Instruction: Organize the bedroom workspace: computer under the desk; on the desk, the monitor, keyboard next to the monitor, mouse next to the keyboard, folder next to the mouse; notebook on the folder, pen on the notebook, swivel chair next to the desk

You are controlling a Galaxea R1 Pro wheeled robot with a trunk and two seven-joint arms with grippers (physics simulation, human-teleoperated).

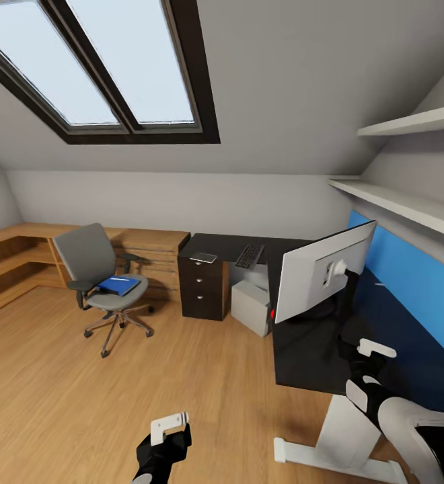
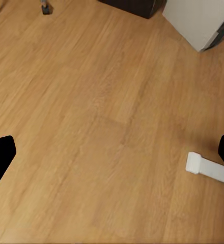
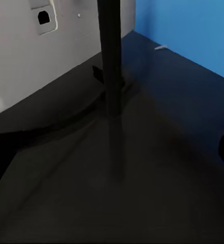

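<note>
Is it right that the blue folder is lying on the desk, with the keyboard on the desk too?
Not quite. The folder lies on the chair seat, not the desk, as the head view shows. The keyboard is on the desk.

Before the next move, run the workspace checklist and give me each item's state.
1. Monitor on the desk: ok.
2. Computer under the desk: ok.
3. Keyboard next to the monitor: not ok, it lies on the far desk wing.
4. Folder moved to the desk: not ok, it lies on the swivel chair seat.
5. Left gripper free: ok, open over the floor.
6. Mouse position: cannot tell.
</note>
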